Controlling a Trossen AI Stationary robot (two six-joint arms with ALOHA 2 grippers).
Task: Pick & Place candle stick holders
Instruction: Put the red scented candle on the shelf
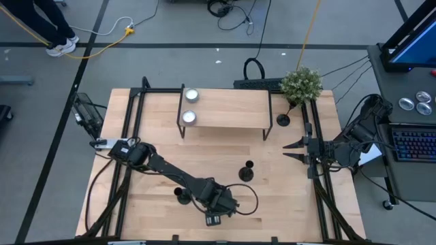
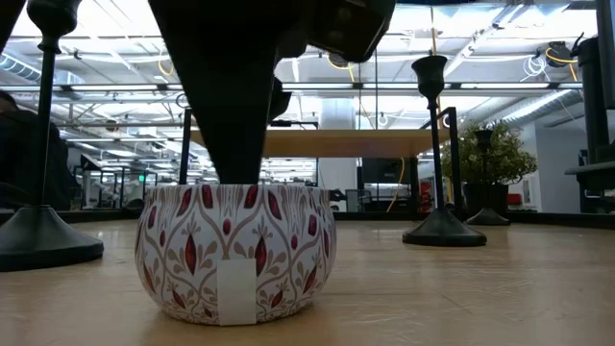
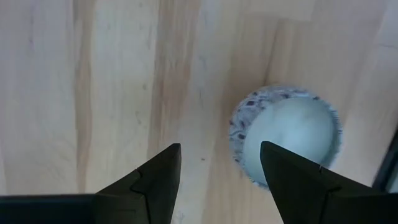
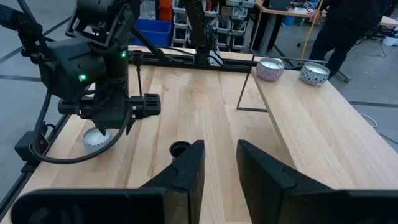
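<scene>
The patterned candle tin (image 2: 236, 252) stands nearest the low camera, white with red leaf shapes, resting on the wooden table (image 1: 286, 204). I take this tin as my landmark. My left gripper (image 3: 217, 180) hangs just above it, a little to one side, with the fingers apart and nothing between them; in my left wrist view the tin (image 3: 286, 137) shows its pale wax from above.

One candle stick holder (image 1: 183, 197) stands just beside the tin, on the side of my left arm's base. A second candle stick holder (image 1: 246, 171) stands near the tin, toward the small raised shelf (image 1: 225, 109). The third candle stick holder (image 1: 283, 120) is well apart from the tin, past the shelf's right end, beside a small potted plant (image 1: 301, 83). Two more candle tins (image 1: 191, 96) sit on the shelf.

My right gripper (image 1: 293, 150) waits far from the tin at the table's right edge, fingers slightly apart and empty.
</scene>
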